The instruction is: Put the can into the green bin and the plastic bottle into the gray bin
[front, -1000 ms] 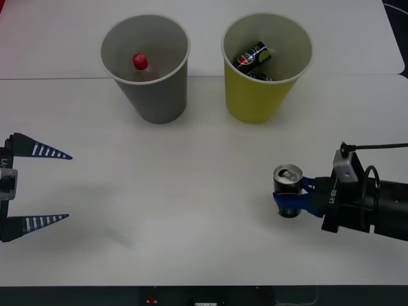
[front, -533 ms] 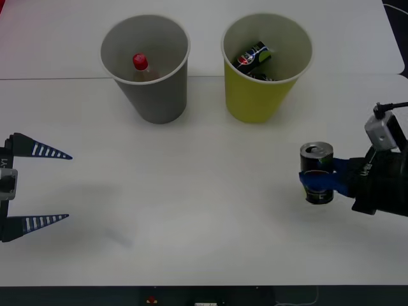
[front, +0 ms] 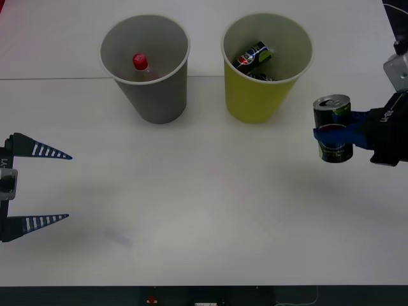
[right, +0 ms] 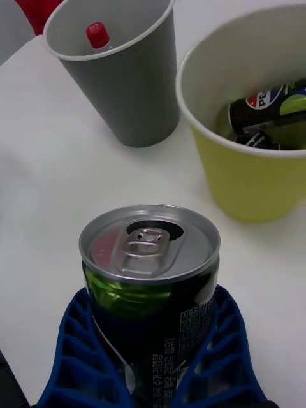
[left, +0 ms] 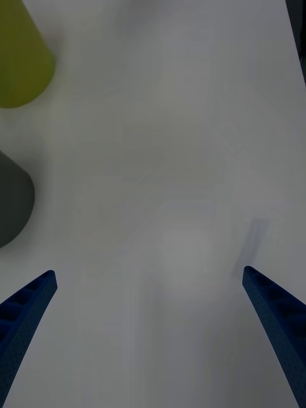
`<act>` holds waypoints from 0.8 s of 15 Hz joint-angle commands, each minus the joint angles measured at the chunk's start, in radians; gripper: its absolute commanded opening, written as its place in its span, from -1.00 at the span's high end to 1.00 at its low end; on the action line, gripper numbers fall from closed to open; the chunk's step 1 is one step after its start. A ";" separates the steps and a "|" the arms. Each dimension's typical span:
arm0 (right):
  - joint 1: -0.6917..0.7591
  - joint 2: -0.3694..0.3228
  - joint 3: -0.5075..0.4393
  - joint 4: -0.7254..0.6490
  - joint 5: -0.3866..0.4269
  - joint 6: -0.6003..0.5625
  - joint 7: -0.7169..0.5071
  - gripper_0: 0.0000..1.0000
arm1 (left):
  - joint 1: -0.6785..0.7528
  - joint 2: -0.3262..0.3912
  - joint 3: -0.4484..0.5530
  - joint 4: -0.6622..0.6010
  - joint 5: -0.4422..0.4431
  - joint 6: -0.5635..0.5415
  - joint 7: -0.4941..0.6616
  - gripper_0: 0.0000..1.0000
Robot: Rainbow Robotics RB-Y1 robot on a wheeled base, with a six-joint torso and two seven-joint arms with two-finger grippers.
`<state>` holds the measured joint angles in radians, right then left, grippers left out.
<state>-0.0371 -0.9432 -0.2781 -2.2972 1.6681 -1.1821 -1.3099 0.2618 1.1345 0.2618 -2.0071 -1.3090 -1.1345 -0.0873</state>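
The can with the blue and red round logo lies inside the green bin, seen too in the right wrist view as the can in the green bin. The plastic bottle stands in the gray bin, its red cap showing above the gray bin's wall. My right gripper is shut on a dark can with a green patch, held upright above the table, right of the green bin. The silver top of this can with a green patch sits above the blue fingers.
My left gripper stands open and idle at the table's left edge, its fingers wide apart over bare table. A seam runs across the white table behind the bins. More cans lie under the logo can in the green bin.
My right gripper has lifted the dark can with the green patch off the table and carried it away from me and to the right. The left arm has not moved.
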 commanded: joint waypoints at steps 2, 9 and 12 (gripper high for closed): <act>-0.242 -0.034 0.042 0.122 0.001 -0.166 -0.002 1.00 | 0.000 0.000 0.000 0.000 0.000 0.000 0.000 -1.00; -0.695 -0.020 0.315 0.493 0.061 -0.223 0.000 1.00 | 0.000 0.000 0.000 0.000 0.000 0.000 0.000 -1.00; -0.825 0.046 0.401 0.616 0.162 -0.223 0.000 1.00 | 0.000 0.000 0.000 0.000 0.000 0.000 0.000 -1.00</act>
<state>-0.8346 -0.9145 0.1052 -1.7073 1.8012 -1.4055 -1.3098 0.2618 1.1345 0.2618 -2.0071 -1.3090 -1.1345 -0.0873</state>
